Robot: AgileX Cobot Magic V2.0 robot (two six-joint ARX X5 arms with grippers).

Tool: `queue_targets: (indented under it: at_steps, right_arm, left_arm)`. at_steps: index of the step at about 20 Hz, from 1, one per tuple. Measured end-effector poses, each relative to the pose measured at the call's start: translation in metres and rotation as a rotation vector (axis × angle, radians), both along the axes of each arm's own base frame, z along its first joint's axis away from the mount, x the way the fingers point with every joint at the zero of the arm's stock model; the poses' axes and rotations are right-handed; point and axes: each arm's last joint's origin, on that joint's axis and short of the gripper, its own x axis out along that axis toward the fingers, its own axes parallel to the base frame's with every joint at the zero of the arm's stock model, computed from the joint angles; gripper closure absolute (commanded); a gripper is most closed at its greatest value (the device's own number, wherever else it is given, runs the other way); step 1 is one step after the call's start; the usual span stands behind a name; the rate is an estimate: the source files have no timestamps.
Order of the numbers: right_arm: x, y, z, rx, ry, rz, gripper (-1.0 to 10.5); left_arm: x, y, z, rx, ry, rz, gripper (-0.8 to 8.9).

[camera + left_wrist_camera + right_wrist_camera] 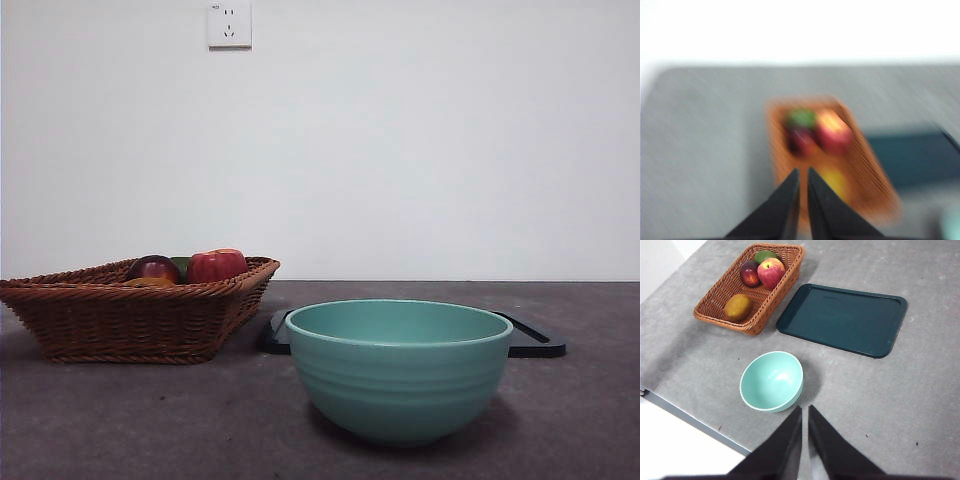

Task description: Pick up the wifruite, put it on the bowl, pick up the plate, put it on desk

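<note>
The left gripper (803, 172), jaws together and empty, hangs above the wicker basket (747, 287) where the wifruite (738, 306) lies just ahead of its tips, while the right gripper (805, 410), likewise closed, hovers high beside the empty bowl (772, 381).

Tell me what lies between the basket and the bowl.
Nothing: bare desk separates the wicker basket from the teal bowl, clearest in the right wrist view.
</note>
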Motion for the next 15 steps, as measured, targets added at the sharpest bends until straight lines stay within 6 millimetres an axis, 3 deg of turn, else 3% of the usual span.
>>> queue_targets:
  at_steps: [4, 6, 8, 12, 15]
  right_arm:
    - [0.000, 0.000, 0.000, 0.000, 0.000, 0.000, 9.3]
    - [0.000, 0.000, 0.000, 0.000, 0.000, 0.000, 9.3]
    - [0.000, 0.000, 0.000, 0.000, 0.000, 0.000, 9.3]
    - [0.000, 0.000, 0.000, 0.000, 0.000, 0.000, 9.3]
    - [0.000, 0.000, 0.000, 0.000, -0.001, 0.000, 9.3]
  left_arm:
    - [0.026, 0.007, -0.081, -0.007, -0.109, 0.073, 7.89]
    - [0.028, 0.007, -0.123, -0.043, -0.135, 0.083, 7.89]
    - [0.025, 0.007, -0.152, -0.079, -0.178, 0.128, 7.90]
    - [0.021, 0.006, -0.182, -0.096, -0.173, 0.183, 7.89]
    - [0.018, 0.006, -0.188, -0.094, -0.172, 0.189, 7.89]
